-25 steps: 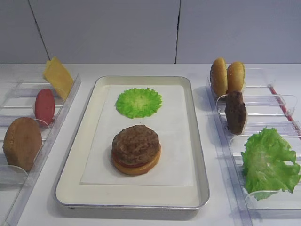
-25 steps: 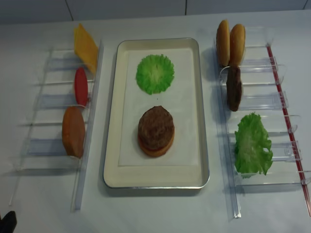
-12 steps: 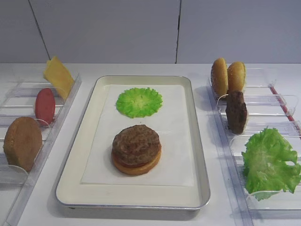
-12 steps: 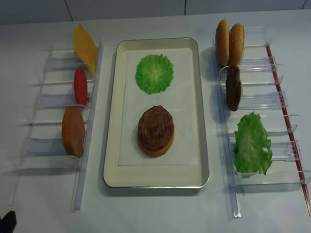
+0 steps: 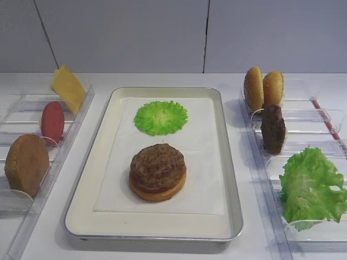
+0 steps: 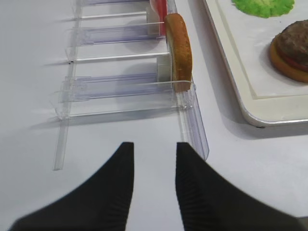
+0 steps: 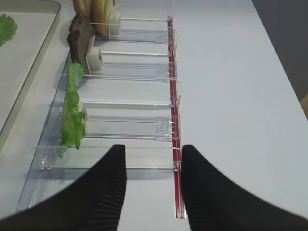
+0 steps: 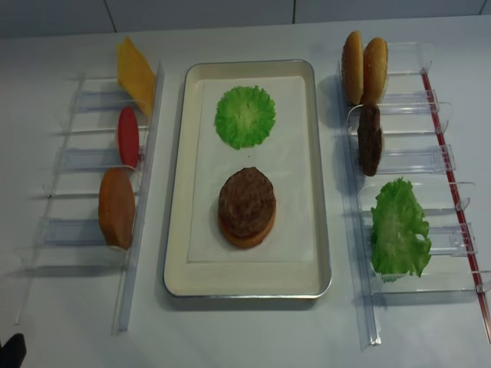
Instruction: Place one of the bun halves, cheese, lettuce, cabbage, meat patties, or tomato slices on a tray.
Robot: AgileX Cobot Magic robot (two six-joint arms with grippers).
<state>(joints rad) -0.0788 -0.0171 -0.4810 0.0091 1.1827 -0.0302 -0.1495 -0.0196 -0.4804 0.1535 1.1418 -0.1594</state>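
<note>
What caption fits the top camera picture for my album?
Dark brown meat patty stacked on golden bun half beside round green lettuce on silver metal tray.

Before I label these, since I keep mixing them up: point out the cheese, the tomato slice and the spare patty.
cheese (image 5: 68, 88), exterior high, middle of slice
tomato slice (image 5: 52, 122), exterior high, flat face
spare patty (image 5: 272, 128), exterior high, rough face

Both grippers (image 7: 153, 187) have black, finely ribbed fingers (image 6: 113, 192).

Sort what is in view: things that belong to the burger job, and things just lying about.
Job: tray; patty stacked on it; cabbage; rack patty; buns; left bun; tomato; cheese; lettuce.
Lying about: clear racks; table.
</note>
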